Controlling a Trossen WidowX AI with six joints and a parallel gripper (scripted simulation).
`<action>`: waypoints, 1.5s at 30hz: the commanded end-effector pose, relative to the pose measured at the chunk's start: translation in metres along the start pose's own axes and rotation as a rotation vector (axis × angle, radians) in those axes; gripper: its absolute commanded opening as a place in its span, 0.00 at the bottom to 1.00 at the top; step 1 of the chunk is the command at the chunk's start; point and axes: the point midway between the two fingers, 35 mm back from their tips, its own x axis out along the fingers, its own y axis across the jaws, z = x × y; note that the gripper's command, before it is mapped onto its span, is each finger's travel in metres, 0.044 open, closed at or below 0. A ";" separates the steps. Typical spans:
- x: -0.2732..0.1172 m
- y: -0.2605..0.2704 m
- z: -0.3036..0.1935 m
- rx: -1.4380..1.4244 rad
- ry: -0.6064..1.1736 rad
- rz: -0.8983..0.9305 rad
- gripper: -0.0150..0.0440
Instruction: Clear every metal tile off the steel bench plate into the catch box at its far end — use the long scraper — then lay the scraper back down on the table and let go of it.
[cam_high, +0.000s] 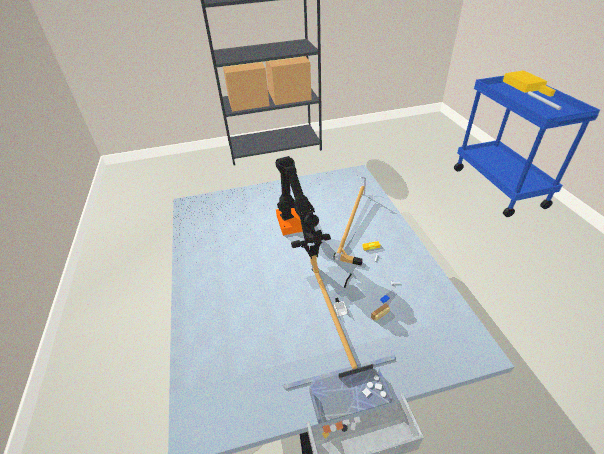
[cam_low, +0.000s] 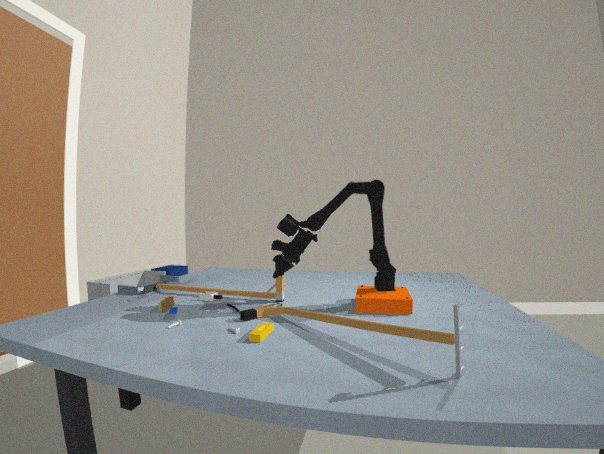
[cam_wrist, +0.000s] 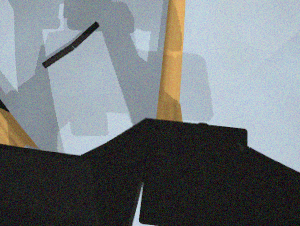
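Observation:
My gripper (cam_high: 314, 255) (cam_low: 279, 274) is shut on the upright wooden grip of the long scraper (cam_high: 334, 316) (cam_low: 215, 291) (cam_wrist: 171, 70). The scraper's shaft runs away from the arm. Its dark blade (cam_high: 356, 371) is at the near edge of the steel bench plate (cam_high: 332, 400), right of the middle; whether it touches the plate cannot be told. Several pale metal tiles (cam_high: 370, 388) lie on the plate's right part, beyond the blade. The catch box (cam_high: 413, 420) (cam_low: 99, 290) is at the plate's far end, with several orange, pale and dark pieces (cam_high: 334, 428) inside at its left.
A second wooden-handled tool (cam_high: 352, 219) (cam_low: 370, 327) lies right of the gripper, its thin metal head raised. A yellow block (cam_high: 371, 246) (cam_low: 261, 332), a wooden block (cam_high: 380, 312) (cam_low: 166, 304) and a white item (cam_high: 340, 308) lie around. A grey bar (cam_high: 305, 382) crosses before the plate.

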 end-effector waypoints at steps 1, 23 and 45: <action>0.004 0.002 0.012 -0.004 -0.015 0.003 0.25; 0.022 0.001 0.039 -0.004 -0.017 0.003 0.25; 0.041 0.000 0.069 -0.004 -0.020 0.003 0.25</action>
